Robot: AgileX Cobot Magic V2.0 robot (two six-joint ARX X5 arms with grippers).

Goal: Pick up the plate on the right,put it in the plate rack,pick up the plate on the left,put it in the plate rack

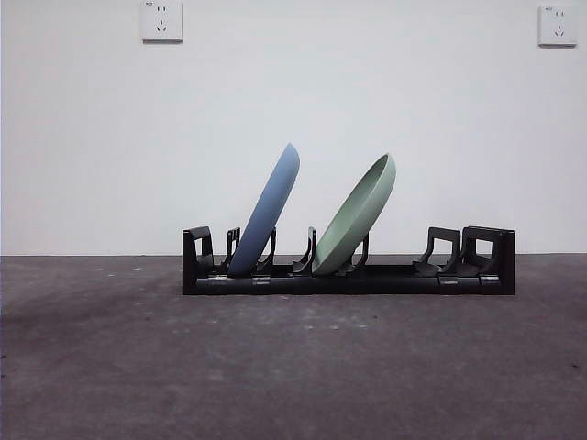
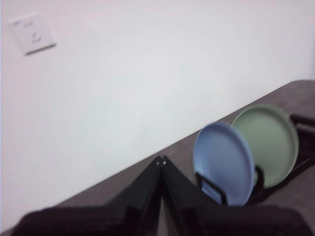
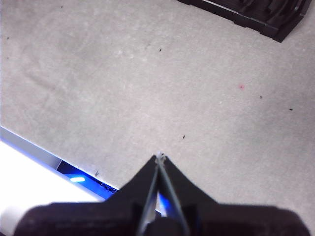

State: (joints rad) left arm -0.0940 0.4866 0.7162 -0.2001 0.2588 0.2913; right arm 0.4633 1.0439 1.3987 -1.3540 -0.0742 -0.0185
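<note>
The long black plate rack [image 1: 431,275] sits across the middle of the table. A blue plate [image 1: 271,211] leans in its left slots and a green plate [image 1: 359,213] leans in the middle slots, both tilted to the right. In the left wrist view the blue plate [image 2: 224,162] and green plate [image 2: 268,142] stand in the rack ahead of my left gripper [image 2: 161,160], which is shut and empty, well away from them. My right gripper [image 3: 160,157] is shut and empty above bare table, with one end of the rack [image 3: 256,14] far off. Neither arm shows in the front view.
Two wall sockets [image 1: 161,20] [image 1: 558,25] hang on the white wall behind. The table's edge [image 3: 34,147] lies close to my right gripper, with a blue light glowing below it.
</note>
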